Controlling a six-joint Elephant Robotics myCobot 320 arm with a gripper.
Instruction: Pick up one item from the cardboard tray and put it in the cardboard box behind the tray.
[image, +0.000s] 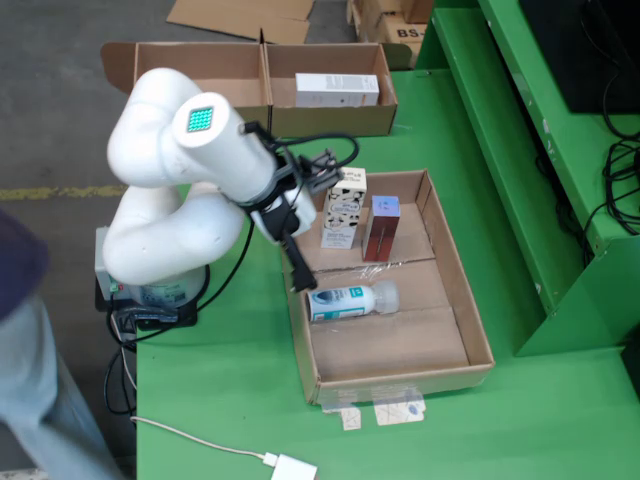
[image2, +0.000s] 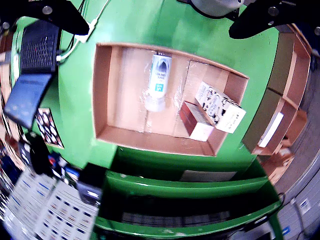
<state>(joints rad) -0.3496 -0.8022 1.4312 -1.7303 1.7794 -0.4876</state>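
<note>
The cardboard tray (image: 452, 335) sits on the green table and holds three items. A clear bottle with a teal and white label (image: 350, 300) lies on its side near the tray's left wall. A black-and-white carton (image: 343, 208) and a dark red box with a purple top (image: 383, 228) stand upright at the far end. My gripper (image: 300, 275) hangs over the tray's left wall, just above the bottle. In the wrist view its fingers (image2: 60, 15) are spread wide and empty, with the bottle (image2: 159, 80), the carton (image2: 220, 106) and the red box (image2: 196, 120) below.
Behind the tray stands a two-compartment cardboard box (image: 200, 65) with a white box (image: 337, 90) in its right compartment. A green shelf frame (image: 520, 150) is at the right. A person (image: 25, 330) stands at the left. A white cable and adapter (image: 290, 467) lie at the table's front.
</note>
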